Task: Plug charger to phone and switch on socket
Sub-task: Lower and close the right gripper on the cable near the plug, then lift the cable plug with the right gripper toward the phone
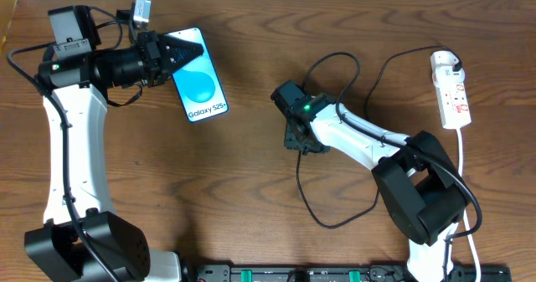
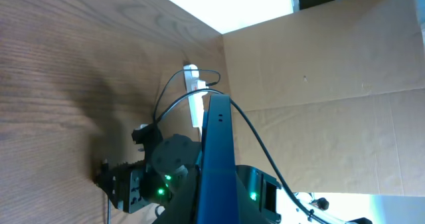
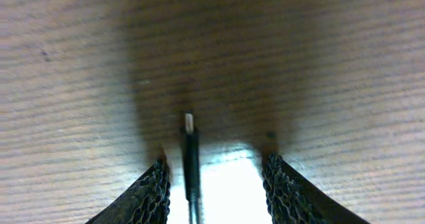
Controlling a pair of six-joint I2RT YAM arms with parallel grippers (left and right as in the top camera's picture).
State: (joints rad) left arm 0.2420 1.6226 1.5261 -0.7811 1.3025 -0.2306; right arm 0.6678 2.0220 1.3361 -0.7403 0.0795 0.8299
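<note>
The phone (image 1: 203, 85), blue screen up with "Galaxy S25" on it, is held up above the table's back left. My left gripper (image 1: 180, 56) is shut on its upper end. In the left wrist view the phone (image 2: 216, 151) appears edge-on as a dark blue slab. The charger (image 1: 311, 207) is a thin black cable looping across the middle of the table. My right gripper (image 1: 299, 138) points down at the table over the cable's end. In the right wrist view the plug tip (image 3: 189, 123) lies between the open fingers of my right gripper (image 3: 216, 163), close to the left finger (image 3: 154, 184). The socket (image 1: 452, 94) lies at the back right.
The socket's white cord (image 1: 463, 161) runs down the right edge past the right arm's base (image 1: 423, 198). A black rail (image 1: 335, 274) lines the front edge. In the left wrist view a cardboard wall (image 2: 319, 84) stands behind the table, with the socket (image 2: 194, 94) small in the distance.
</note>
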